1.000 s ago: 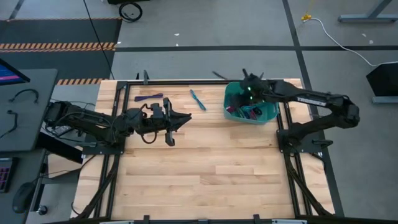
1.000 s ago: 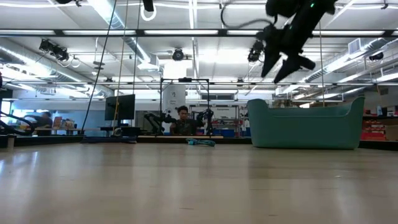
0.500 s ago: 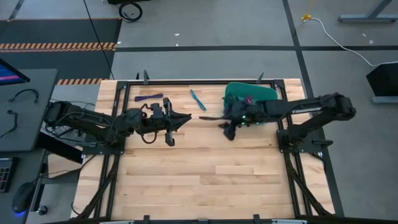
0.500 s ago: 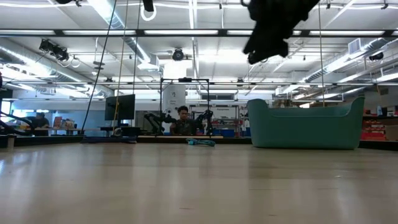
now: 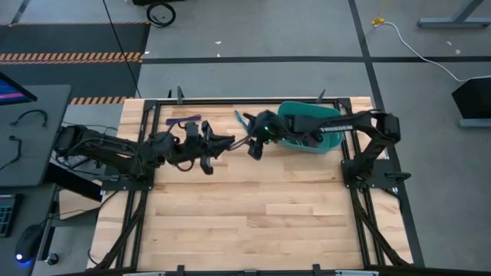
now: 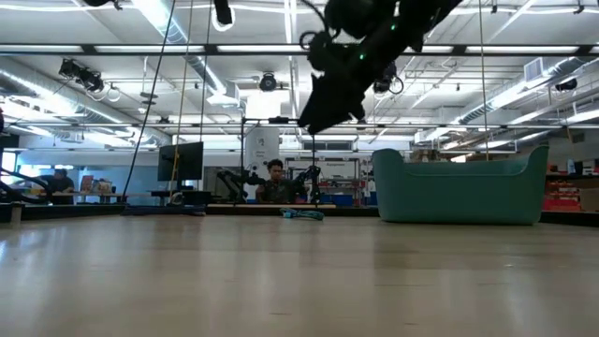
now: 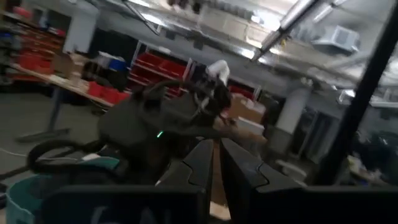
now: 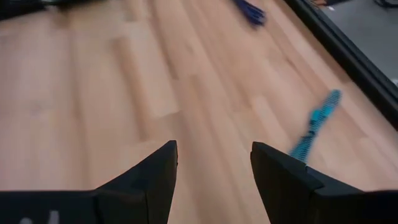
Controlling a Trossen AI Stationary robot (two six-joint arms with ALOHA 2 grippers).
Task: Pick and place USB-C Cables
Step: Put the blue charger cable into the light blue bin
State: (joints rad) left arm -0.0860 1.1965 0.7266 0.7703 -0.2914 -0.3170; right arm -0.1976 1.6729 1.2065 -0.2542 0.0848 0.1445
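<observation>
Wooden worktop (image 5: pixel 253 207), far edge: right gripper (image 8: pixel 211 171), jaws spread and empty, reaches toward the teal cable (image 8: pixel 314 130) lying loose there, left gripper (image 5: pixel 209 149) apparently closed mid-table, bin (image 5: pixel 326 142) awaiting cables.

right gripper (image 6: pixel 323 108) raised, teal bin (image 6: pixel 459 192), teal cable (image 6: pixel 301 214)

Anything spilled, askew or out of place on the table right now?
Nothing looks spilled or damaged. Two cables lie loose on the wood by the far edge: a teal cable and a purple cable. The rest sit in the upright teal bin. The right gripper hangs open, empty, above the table near the left gripper.
</observation>
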